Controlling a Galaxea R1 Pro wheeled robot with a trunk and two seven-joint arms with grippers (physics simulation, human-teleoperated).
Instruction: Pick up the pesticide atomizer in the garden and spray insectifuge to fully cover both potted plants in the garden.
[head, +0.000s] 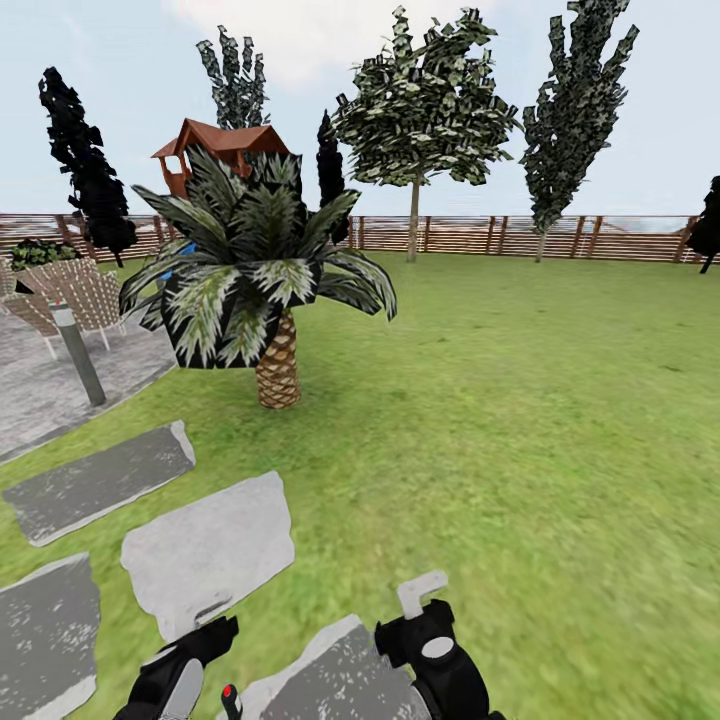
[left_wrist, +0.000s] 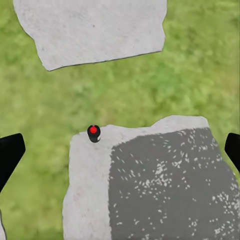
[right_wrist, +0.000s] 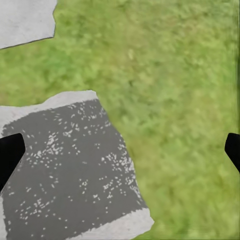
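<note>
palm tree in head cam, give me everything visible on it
The palm tree stands upright on the lawn, left of centre in the head view, just off the grey paved area. Its short brown trunk is scaly and thickest low down, rooted in the grass. A dense crown of drooping fronds, dark green streaked with pale, spreads far wider than the trunk. Behind the crown a red-brown roofed playhouse pokes up. Nothing touches the palm.

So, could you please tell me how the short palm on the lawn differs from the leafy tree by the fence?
The palm is squat, with a scaly brown trunk and drooping striped fronds; the leafy tree is taller, with a thin pale trunk and a rounded crown. The palm stands near the stepping stones; the tree stands at the fence. Both grow from the lawn.
</note>
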